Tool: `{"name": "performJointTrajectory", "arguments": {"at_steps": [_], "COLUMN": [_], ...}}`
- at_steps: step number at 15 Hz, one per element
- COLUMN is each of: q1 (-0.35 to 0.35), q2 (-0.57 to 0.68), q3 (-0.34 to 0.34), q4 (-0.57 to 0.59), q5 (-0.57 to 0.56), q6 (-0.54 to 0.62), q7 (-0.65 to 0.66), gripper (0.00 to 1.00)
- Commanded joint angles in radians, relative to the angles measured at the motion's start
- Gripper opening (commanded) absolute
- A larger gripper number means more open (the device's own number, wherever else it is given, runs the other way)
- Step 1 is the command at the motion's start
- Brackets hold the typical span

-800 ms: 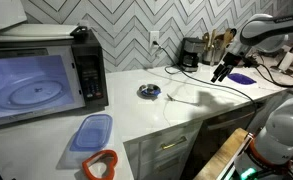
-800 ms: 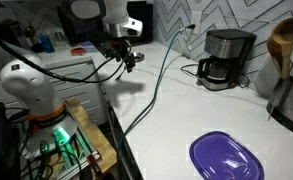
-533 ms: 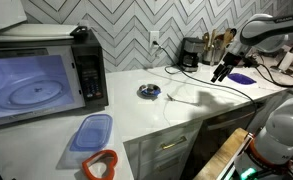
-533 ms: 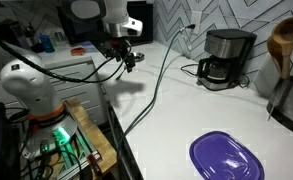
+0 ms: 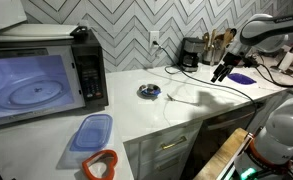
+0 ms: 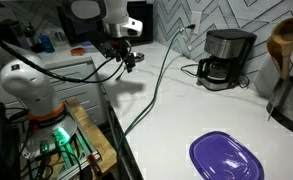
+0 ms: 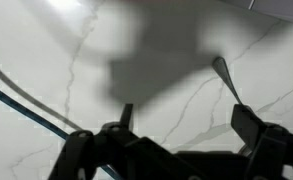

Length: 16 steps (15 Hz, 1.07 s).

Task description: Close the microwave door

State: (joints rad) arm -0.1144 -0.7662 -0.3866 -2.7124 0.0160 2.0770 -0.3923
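Note:
The black microwave (image 5: pixel 46 40) stands at the left end of the white counter in an exterior view. Its pale interior with the round turntable (image 5: pixel 31 90) shows, beside the button panel (image 5: pixel 89 78). The microwave door is out of view past the left edge. My gripper (image 5: pixel 223 72) hangs above the counter, well away from the microwave; it also shows in the other view (image 6: pixel 129 62). In the wrist view the gripper (image 7: pixel 186 120) is open and empty over marble with a thin dark object on it.
A black coffee maker (image 5: pixel 190 53) (image 6: pixel 226 58) stands at the tiled back wall. A purple lid (image 6: pixel 226 158) (image 5: pixel 244 78), a blue lid (image 5: pixel 91 132), an orange piece (image 5: pixel 100 166) and a small round object (image 5: pixel 149 91) lie on the counter. Cables run across it.

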Motion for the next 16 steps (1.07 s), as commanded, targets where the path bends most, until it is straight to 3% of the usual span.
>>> {"name": "performJointTrajectory", "arguments": {"at_steps": [1,4,16], "q1": [-0.014,0.047,0.381], "q2": [0.004,-0.027,-0.191], "q3": [0.013,0.03,0.171], "q4": [0.002,0.008,0.05], "q5": [0.011,0.052,0.286], "q6": [-0.002,0.007,-0.188], "q7": [-0.009,-0.051,-0.245], "gripper": [1.0,1.0,1.0]}}
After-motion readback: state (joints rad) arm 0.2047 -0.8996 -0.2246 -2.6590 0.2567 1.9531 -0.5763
